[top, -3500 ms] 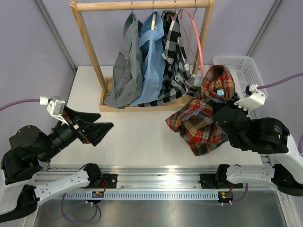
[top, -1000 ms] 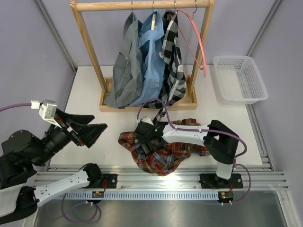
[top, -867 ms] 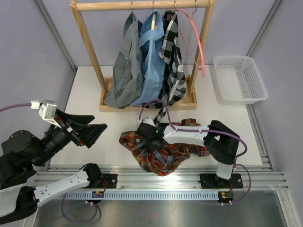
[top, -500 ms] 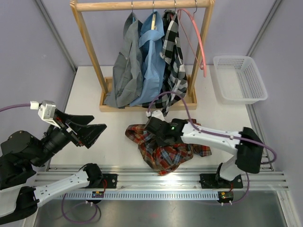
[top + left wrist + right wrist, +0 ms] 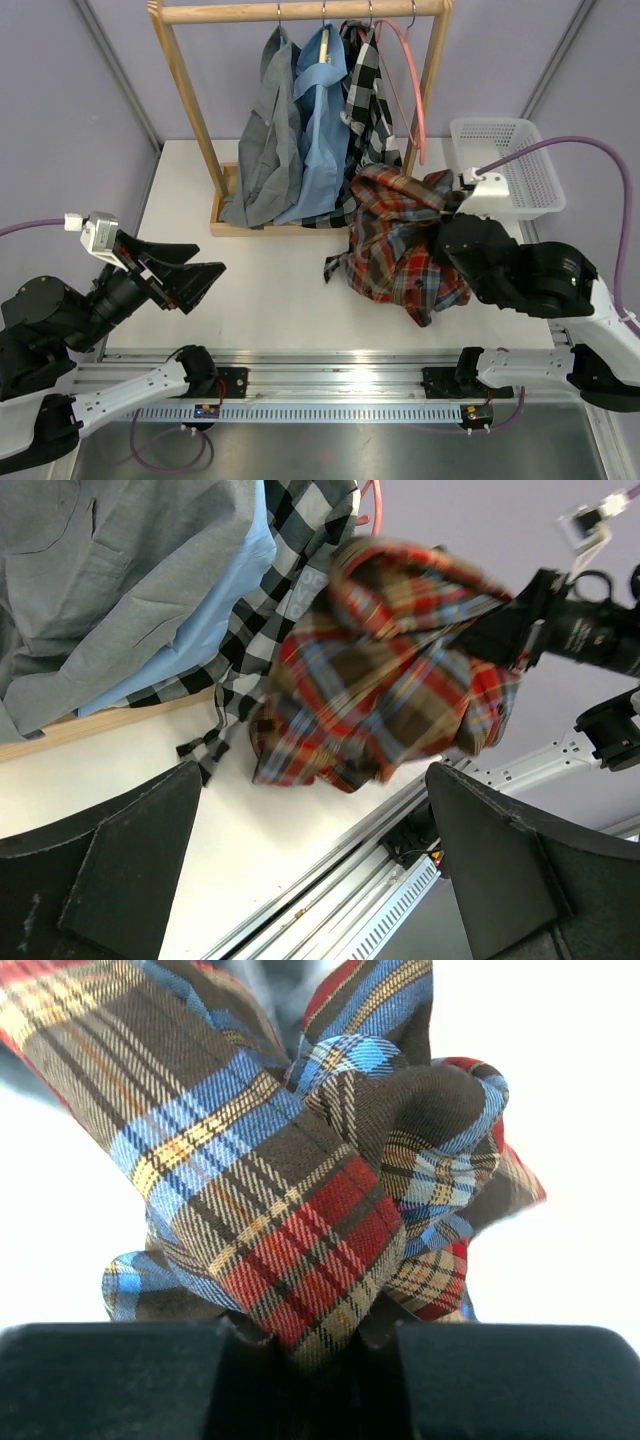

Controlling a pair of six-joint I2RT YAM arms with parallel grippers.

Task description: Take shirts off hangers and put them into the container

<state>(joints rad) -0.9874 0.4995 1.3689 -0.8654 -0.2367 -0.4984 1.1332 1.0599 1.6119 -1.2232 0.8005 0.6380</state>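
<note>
Right gripper clamped on bunched red-and-dark plaid button-up shirt, held up centre right of top view, just left of white lattice-sided plastic basket. Left gripper lower left, jaws wide apart.

A wooden rack stands at the back of a white table, its base flat on the top. A metal rail runs along the near edge. Lilac walls, perhaps panels, stand behind.
</note>
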